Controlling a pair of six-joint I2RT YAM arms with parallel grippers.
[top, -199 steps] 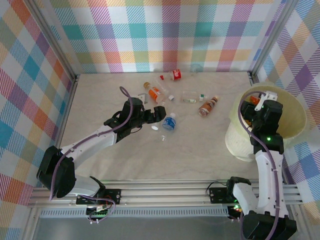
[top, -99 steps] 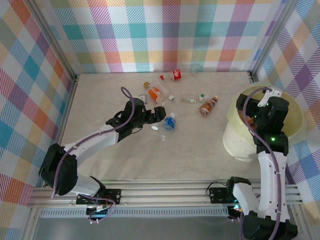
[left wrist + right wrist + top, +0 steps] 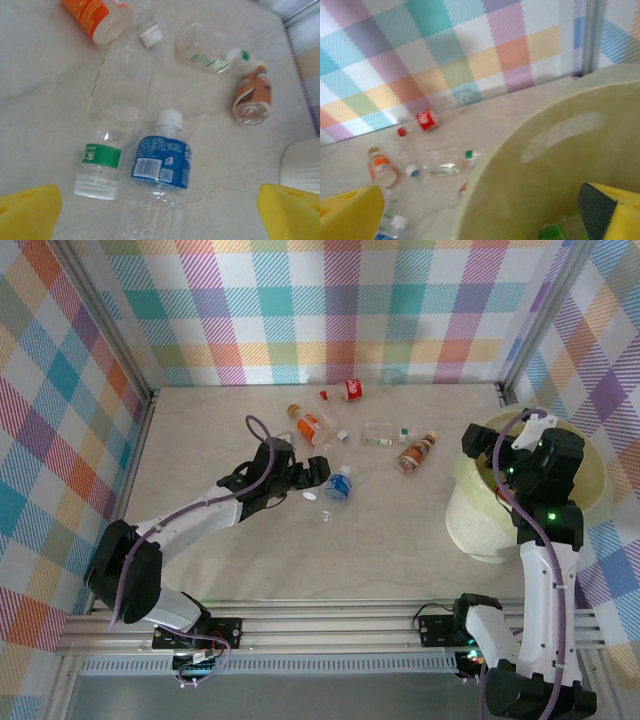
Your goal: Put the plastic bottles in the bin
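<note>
Several plastic bottles lie on the table. A blue-label bottle with a white cap lies lengthwise between my left gripper's open yellow fingertips; from above the left gripper sits just left of this blue-label bottle. A clear green-label bottle lies beside it. Further off are an orange-label bottle, a red-label bottle, a clear green-capped bottle and an amber bottle. My right gripper hangs open over the near rim of the pale yellow bin, nothing between its fingers.
The green-label bottle's white cap lies near the blue-label bottle. Something green lies in the bottom of the bin. Plaid walls close in the table at the back and both sides. The bin stands at the right edge.
The right gripper has risen and swung left above the bin rim; the orange item seen by its fingers earlier still shows in the bin. The left gripper has edged toward the blue-label bottle.
</note>
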